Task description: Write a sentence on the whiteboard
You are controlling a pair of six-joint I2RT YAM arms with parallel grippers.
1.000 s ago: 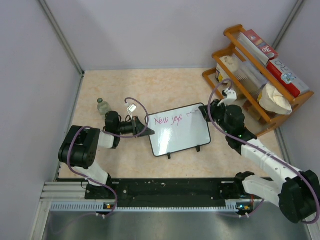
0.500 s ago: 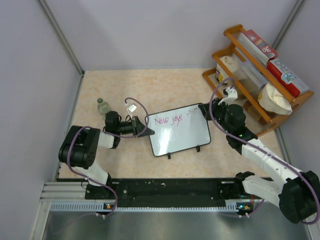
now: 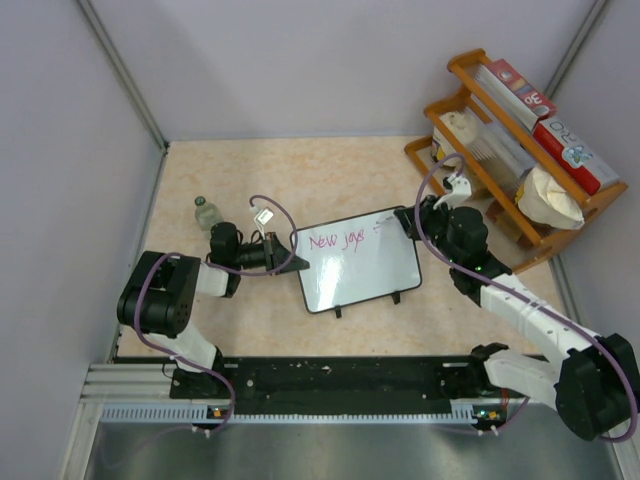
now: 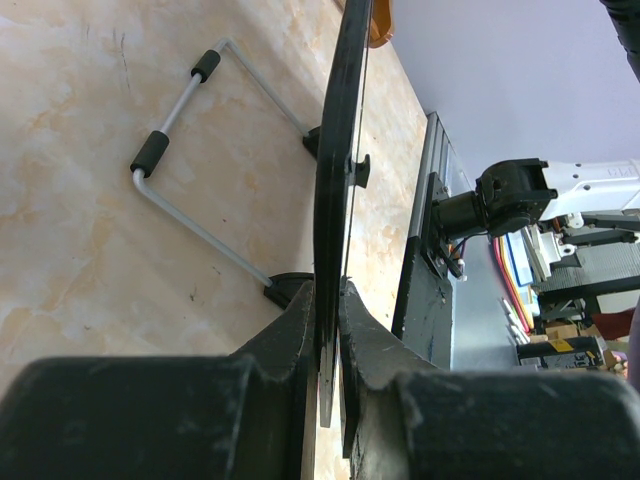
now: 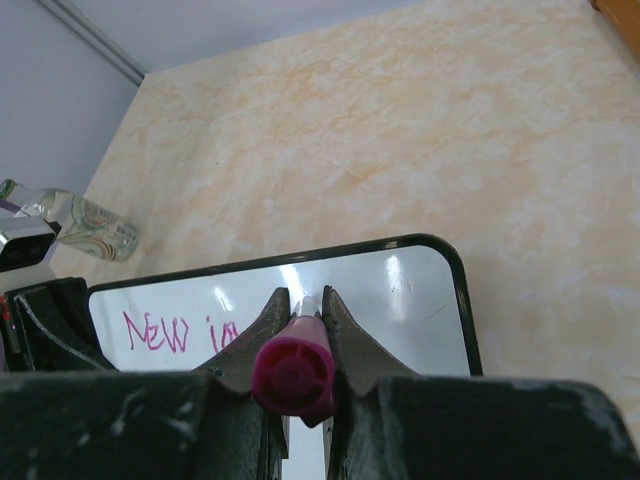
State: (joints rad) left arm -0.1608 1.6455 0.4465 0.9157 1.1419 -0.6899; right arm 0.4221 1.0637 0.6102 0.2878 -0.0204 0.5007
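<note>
The whiteboard (image 3: 358, 262) stands tilted on its black feet in the middle of the table. Pink words "New jays" (image 3: 337, 240) run along its top, with a short stroke further right. My left gripper (image 3: 288, 252) is shut on the board's left edge; the left wrist view shows the board edge-on (image 4: 335, 200) between the jaws. My right gripper (image 3: 408, 222) is shut on a pink marker (image 5: 295, 372) at the board's upper right part. In the right wrist view the board (image 5: 400, 290) and part of the writing (image 5: 155, 330) show beyond the marker; its tip is hidden.
A small glass bottle (image 3: 205, 212) stands left of the board, also in the right wrist view (image 5: 80, 215). A wooden rack (image 3: 520, 150) with boxes and a cloth fills the back right. The board's metal stand (image 4: 190, 150) rests on the table behind it.
My right gripper with the marker has shifted slightly left along the board's top right; the short pink stroke there shows a little more. The left arm and the board have not moved.
</note>
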